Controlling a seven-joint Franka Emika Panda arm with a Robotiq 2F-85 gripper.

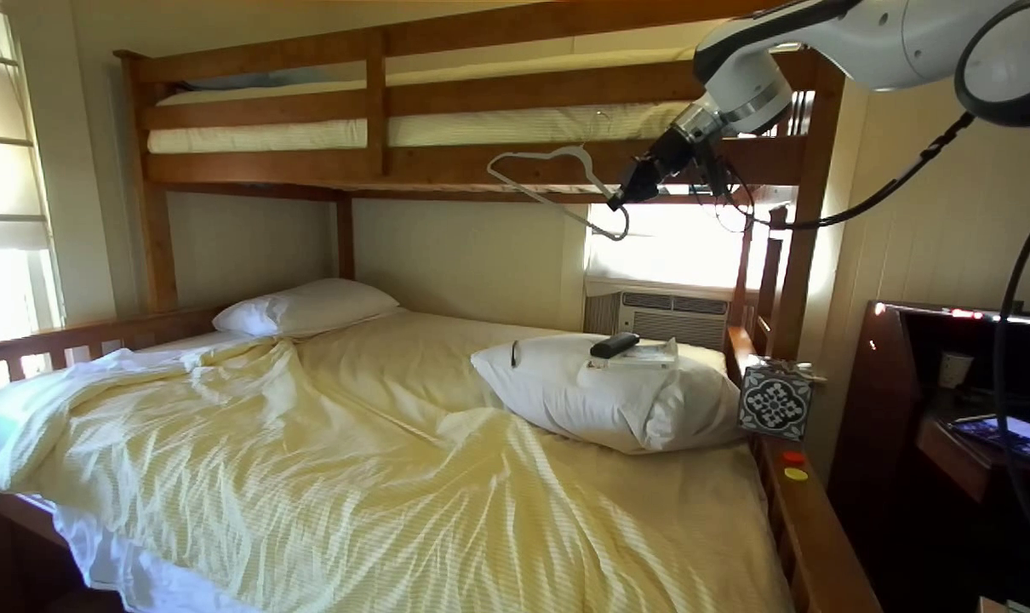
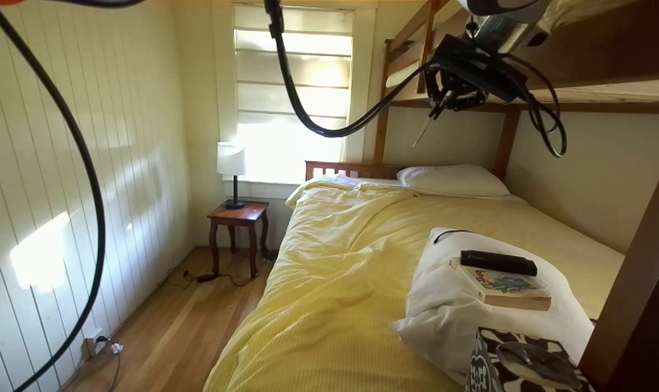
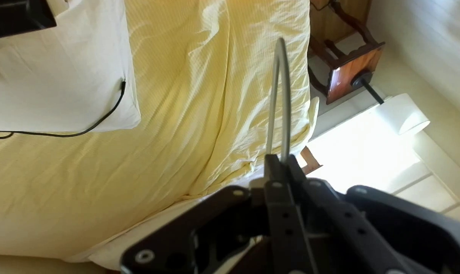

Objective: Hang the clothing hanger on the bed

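Note:
The clothing hanger (image 1: 576, 153) is thin and pale. In an exterior view it overlaps the lower rail of the bed's (image 1: 472, 166) top bunk; I cannot tell whether it touches. It is nearly edge-on in an exterior view (image 2: 423, 132) and as a narrow loop in the wrist view (image 3: 286, 99). My gripper (image 1: 620, 202) is shut on one corner of the hanger, with the rest reaching beyond the fingertips. The gripper also shows in an exterior view (image 2: 434, 114) and the wrist view (image 3: 285, 159). The hanger is high above the yellow sheet.
Below, a white pillow (image 1: 566, 396) bears a book (image 2: 517, 296), a black case (image 2: 498, 263) and a thin cable. A patterned box (image 1: 775, 404) stands at the bed's end. Black cables (image 2: 329, 130) hang from the arm. A lamp (image 2: 231, 160) stands on a side table (image 2: 238, 211).

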